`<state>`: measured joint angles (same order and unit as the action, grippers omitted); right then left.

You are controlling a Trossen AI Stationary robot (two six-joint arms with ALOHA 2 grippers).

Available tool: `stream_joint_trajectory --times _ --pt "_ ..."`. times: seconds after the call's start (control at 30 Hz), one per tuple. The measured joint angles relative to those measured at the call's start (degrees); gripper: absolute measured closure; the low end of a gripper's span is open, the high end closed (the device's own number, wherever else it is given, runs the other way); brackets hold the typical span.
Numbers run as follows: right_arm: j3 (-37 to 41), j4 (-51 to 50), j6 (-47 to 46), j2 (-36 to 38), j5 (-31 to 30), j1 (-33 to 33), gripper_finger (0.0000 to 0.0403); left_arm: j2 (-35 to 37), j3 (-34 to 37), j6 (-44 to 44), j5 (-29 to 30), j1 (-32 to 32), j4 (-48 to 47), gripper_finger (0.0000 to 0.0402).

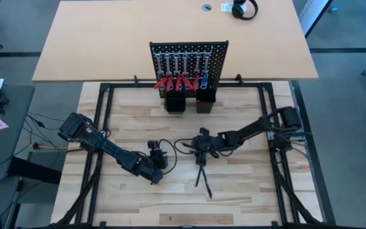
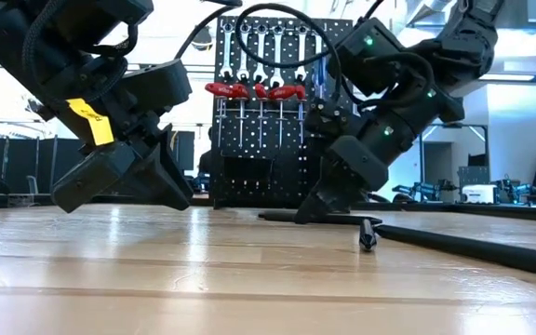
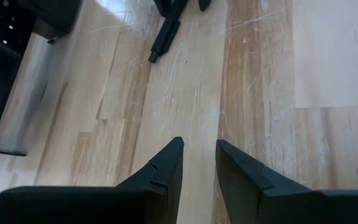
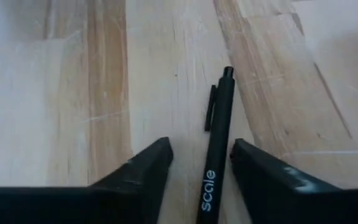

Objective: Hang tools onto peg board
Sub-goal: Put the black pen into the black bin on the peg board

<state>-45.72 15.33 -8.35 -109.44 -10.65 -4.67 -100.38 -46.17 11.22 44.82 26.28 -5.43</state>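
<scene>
I see my right gripper [image 4: 201,163] open around a black pen [image 4: 216,149] on the counter [image 4: 55,93] — left gripper [image 3: 199,163] open, empty, nearby.

Pale wooden desk [image 1: 246,191], black pens [image 1: 202,178] lying flat at lower centre, upright peg board [image 1: 188,60] at upper centre, two black box holders [image 1: 175,104] at its foot

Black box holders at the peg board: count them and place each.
2, at the foot of the peg board: left holder toward the left arm, right holder toward the right arm; none seems hidden.
</scene>
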Motion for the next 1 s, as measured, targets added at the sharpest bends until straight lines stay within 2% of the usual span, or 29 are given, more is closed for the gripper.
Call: stream_joint_trajectory --times 0.07,0.23,0.27,0.7,1.0 --pt "-0.1 -0.8 -0.4 -1.1 0.5 0.9 0.0245 0.0 0.0 0.0 0.0 0.0 0.0 0.0315" --pt "-0.5 -0.4 -0.7 -3.0 3.2 3.2 0.0364 0.0 0.0 0.0 0.0 0.0 0.0 0.0315" --pt "-0.3 -0.1 -0.7 -3.0 3.3 3.4 0.0374 0.0 0.0 0.0 0.0 0.0 0.0 0.0315" --pt "2.5 8.2 1.1 2.0 1.1 2.5 0.0374 0.0 0.0 0.1 0.0 0.0 0.1 0.0315" --pt "2.4 14.3 1.3 2.5 1.1 1.5 0.0385 0.0 0.0 -0.6 0.0 0.0 3.4 0.0315"
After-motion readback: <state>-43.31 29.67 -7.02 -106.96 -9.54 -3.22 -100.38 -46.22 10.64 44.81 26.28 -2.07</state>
